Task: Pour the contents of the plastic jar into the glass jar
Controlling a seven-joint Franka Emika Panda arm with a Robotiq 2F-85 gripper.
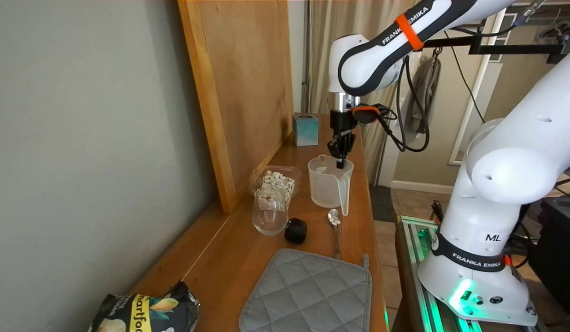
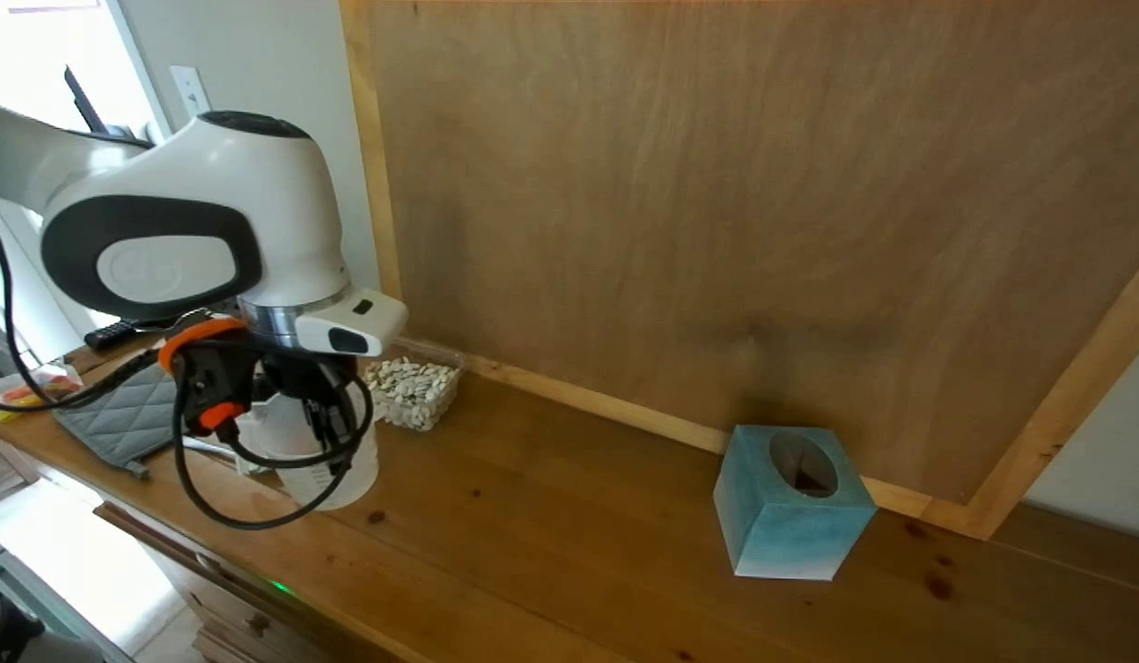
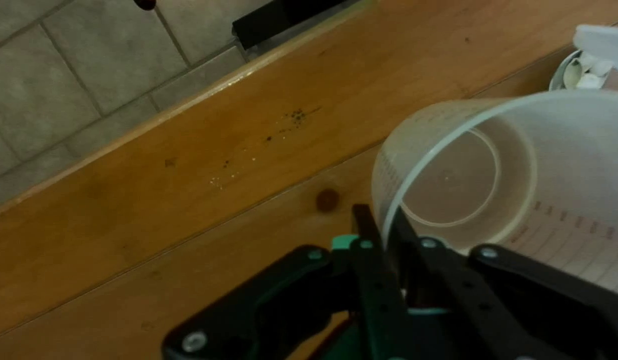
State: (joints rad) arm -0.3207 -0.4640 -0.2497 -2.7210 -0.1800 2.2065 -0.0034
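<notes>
The plastic jar, a translucent whitish pitcher with a handle and printed scale, stands upright on the wooden counter. In the wrist view its round inner base looks bare. My gripper points down at its rim, one finger inside and one outside, closing on the wall. In an exterior view the gripper reaches into the mouth at the far rim. Cables and the arm cover part of the plastic jar in an exterior view. The glass jar, clear and rounded, stands closer to the wall; elsewhere it is hidden.
Behind the glass jar sits a clear tub of whitish pieces; a small black round object lies beside it. A spoon holding white bits, a grey quilted pad, a snack bag and a blue tissue box share the counter.
</notes>
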